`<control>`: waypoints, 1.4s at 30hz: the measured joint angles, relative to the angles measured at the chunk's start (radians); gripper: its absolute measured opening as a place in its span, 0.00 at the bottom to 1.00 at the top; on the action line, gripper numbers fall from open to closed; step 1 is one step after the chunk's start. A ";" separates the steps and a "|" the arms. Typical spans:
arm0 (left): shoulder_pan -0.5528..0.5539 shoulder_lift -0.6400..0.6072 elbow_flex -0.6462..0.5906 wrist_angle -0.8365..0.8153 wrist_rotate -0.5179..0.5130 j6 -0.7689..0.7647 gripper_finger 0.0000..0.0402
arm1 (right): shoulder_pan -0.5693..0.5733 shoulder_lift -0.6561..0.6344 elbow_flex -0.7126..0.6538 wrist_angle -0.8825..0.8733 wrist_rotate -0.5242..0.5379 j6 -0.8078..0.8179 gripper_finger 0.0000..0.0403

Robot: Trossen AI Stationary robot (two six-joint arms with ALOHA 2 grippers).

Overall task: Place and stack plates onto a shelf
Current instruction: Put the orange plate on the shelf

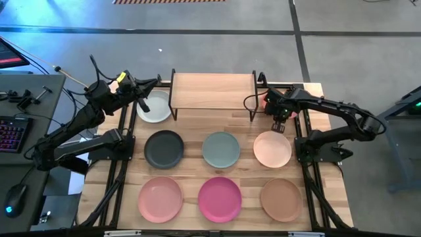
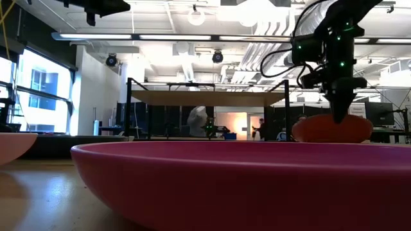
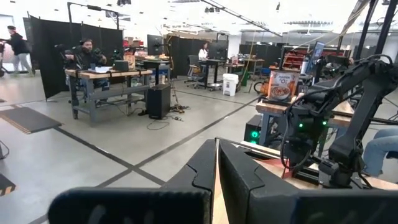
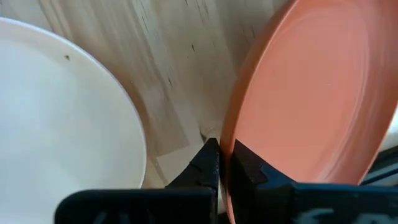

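The shelf (image 1: pixel 212 91) stands at the table's far middle, its wood top bare. My right gripper (image 1: pixel 280 126) is just right of the shelf, shut on the terracotta plate (image 4: pixel 311 93). In the high view my arm hides most of that plate. The white-grey plate (image 1: pixel 155 106) lies flat on the table left of the shelf. My left gripper (image 1: pixel 155 82) hovers by this plate's far edge, pointing toward the shelf, fingers shut (image 3: pixel 216 146) and touching nothing that I can see. My right gripper (image 4: pixel 221 149) pinches the rim (image 4: pixel 229 140) of the terracotta plate between its two fingers, one on the plate's inside face and one on the outside. In the low view the fingers (image 2: pixel 339 106) come down on it from above. Whether the plate's (image 2: pixel 331 129) underside still touches the table I cannot tell.
Six more plates lie flat in two rows nearer me: charcoal (image 1: pixel 164 148), sage green (image 1: pixel 221 149), cream-peach (image 1: pixel 272 149), light pink (image 1: pixel 160 199), magenta (image 1: pixel 220 199) and tan (image 1: pixel 281 199). The cream-peach plate (image 4: pixel 62 112) lies right beside my right gripper. People work at benches beyond the table.
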 joint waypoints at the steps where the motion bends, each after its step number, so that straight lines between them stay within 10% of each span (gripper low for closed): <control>1: 0.000 0.000 0.000 0.000 0.000 0.000 0.02 | 0.000 0.000 0.005 -0.006 0.000 0.002 0.00; 42: 0.000 0.000 0.000 0.000 0.000 0.000 0.02 | 0.000 -0.001 0.553 -0.198 0.184 -0.043 0.00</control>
